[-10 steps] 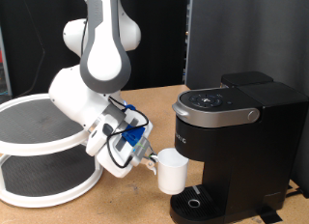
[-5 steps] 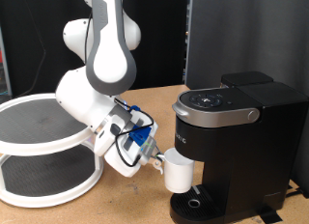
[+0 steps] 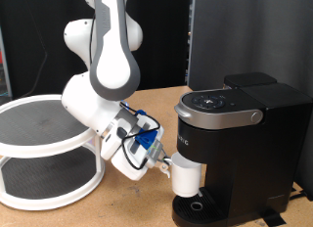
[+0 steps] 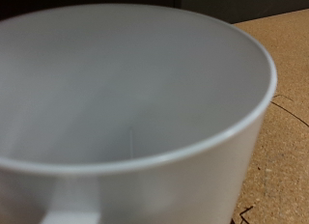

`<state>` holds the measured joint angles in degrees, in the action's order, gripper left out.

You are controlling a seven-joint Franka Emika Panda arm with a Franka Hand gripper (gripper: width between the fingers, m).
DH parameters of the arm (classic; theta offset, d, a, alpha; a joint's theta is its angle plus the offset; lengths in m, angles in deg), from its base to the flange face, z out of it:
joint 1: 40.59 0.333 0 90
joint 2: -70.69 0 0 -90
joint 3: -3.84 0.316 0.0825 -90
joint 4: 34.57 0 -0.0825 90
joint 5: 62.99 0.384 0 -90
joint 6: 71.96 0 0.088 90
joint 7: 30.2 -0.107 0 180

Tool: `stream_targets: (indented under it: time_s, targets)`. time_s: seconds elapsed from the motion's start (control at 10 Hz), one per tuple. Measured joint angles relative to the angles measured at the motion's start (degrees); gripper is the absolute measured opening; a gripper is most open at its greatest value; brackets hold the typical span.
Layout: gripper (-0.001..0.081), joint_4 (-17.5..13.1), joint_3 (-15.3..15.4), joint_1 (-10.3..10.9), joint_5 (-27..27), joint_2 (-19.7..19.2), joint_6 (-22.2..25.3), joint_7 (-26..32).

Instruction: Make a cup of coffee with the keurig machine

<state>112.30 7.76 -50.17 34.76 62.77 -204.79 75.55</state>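
Note:
The white cup (image 3: 186, 178) hangs in the air under the brew head of the black keurig machine (image 3: 240, 139), just above its round drip base (image 3: 201, 204). My gripper (image 3: 166, 168) is on the cup's left side in the exterior view and is shut on it. The machine's silver-grey lid is down. In the wrist view the cup (image 4: 126, 108) fills the picture, seen close from above, empty inside; my fingers do not show there.
A two-tier round white rack (image 3: 44, 149) stands on the wooden table (image 3: 147, 203) at the exterior view's left. A black panel (image 3: 245, 36) stands behind the machine. The white arm (image 3: 108, 70) reaches down from the top.
My gripper has carried the cup to the exterior view's right and a little down, from beside the machine to under its brew head.

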Motion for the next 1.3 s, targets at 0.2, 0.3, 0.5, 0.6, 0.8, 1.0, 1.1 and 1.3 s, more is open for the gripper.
stream_targets:
  time_s: [0.2, 0.3, 0.5, 0.6, 0.8, 1.0, 1.1, 1.3]
  targets:
    - [0.007, -0.07, 0.72, 0.03, 1.25, -0.08, -0.38, 0.62]
    - [0.007, -0.23, 1.14, 0.03, 1.92, -0.24, -0.84, 0.88]
    - [0.007, -1.11, 1.94, 0.07, 3.51, -1.38, -1.81, 1.78]
    - [0.007, -1.72, 2.29, 0.09, 4.22, -2.1, -2.37, 2.21]
    - [0.007, -2.99, 2.89, 0.09, 4.76, -3.88, -3.21, 2.8]
    - [0.007, -3.82, 3.07, 0.1, 4.99, -5.73, -3.33, 3.79]
    - [0.007, -4.06, 3.15, 0.1, 5.57, -6.54, -3.36, 4.73]
    - [0.007, -4.42, 3.38, 0.1, 6.87, -7.95, -3.37, 6.49]
